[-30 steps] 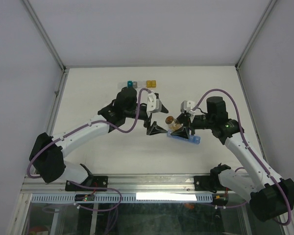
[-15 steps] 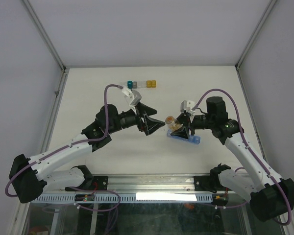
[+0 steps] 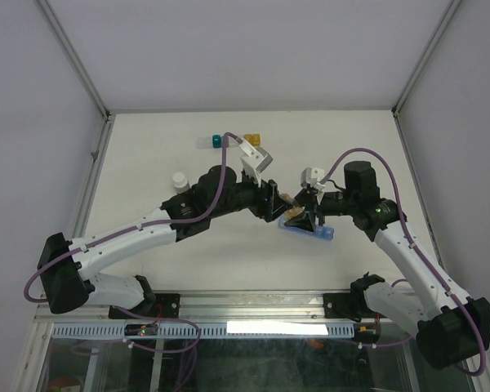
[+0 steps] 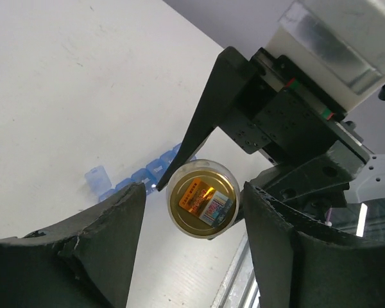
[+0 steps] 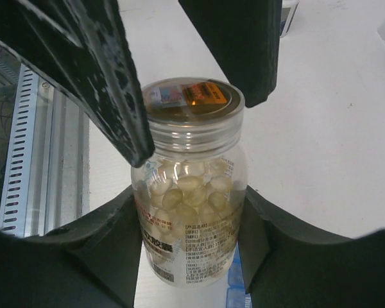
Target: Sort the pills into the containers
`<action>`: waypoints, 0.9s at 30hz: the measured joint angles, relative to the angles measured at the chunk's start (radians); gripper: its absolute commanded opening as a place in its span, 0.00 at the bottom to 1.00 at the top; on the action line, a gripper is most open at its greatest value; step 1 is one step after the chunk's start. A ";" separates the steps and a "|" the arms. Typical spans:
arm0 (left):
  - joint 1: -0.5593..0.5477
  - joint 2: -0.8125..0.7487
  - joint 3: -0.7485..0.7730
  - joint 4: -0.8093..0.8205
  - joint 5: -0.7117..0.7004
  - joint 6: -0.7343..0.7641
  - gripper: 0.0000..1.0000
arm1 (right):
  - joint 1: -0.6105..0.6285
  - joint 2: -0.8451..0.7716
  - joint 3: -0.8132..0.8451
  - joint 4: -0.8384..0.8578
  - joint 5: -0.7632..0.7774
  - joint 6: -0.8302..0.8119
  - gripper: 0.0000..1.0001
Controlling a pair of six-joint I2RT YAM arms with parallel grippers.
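My right gripper [image 3: 304,217] is shut on the clear pill bottle [image 3: 291,214] and holds it high above the table. In the right wrist view the bottle [image 5: 189,231] is full of pale tan pills [image 5: 186,186], has a clear cap on, and its mouth is covered by a gold foil seal [image 5: 192,95]. My left gripper [image 3: 275,207] is open, with its fingers [image 5: 99,70] either side of the bottle's top. In the left wrist view the sealed mouth [image 4: 201,199] sits between my open left gripper [image 4: 194,192], apart from both, with the strip [image 4: 131,181] behind.
A white cap [image 3: 179,180] lies on the table to the left. The teal, grey and yellow cube row [image 3: 235,140] stands at the back. The right gripper's black finger [image 4: 208,112] crosses the left wrist view. The table's near rail [image 5: 25,154] lies close by.
My left arm turned at the wrist, and its open gripper now straddles the bottle's top. The white cap has come into view on the table. The right arm held still.
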 measured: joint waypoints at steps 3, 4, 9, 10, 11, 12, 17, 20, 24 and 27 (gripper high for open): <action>0.000 0.022 0.013 -0.028 0.001 0.005 0.50 | 0.000 0.000 0.000 0.000 0.000 0.000 0.00; 0.000 0.027 0.018 -0.033 0.005 0.004 0.47 | 0.000 0.000 0.000 0.000 0.005 0.000 0.00; 0.000 0.034 0.035 -0.046 0.028 0.026 0.24 | 0.000 0.003 0.000 0.001 0.012 0.003 0.00; 0.000 0.034 0.035 -0.046 0.035 0.040 0.20 | 0.000 0.003 0.000 0.001 0.014 0.003 0.00; 0.000 0.034 0.035 -0.046 0.047 0.060 0.16 | 0.000 0.003 0.000 0.001 0.013 0.001 0.00; 0.000 0.034 0.035 -0.045 0.061 0.080 0.12 | 0.000 0.003 0.000 0.001 0.013 0.000 0.00; 0.014 0.034 0.034 -0.031 0.203 0.342 0.17 | 0.005 0.003 0.000 0.005 0.004 -0.021 0.00; 0.036 0.033 0.028 -0.037 0.334 0.588 0.64 | 0.010 0.003 0.000 0.006 -0.005 -0.042 0.00; 0.098 0.025 0.008 -0.061 0.455 0.766 0.93 | 0.004 0.003 0.000 0.007 -0.006 -0.027 0.00; 0.142 -0.011 -0.051 0.014 0.469 0.727 0.99 | -0.003 0.003 0.000 0.007 0.000 -0.015 0.00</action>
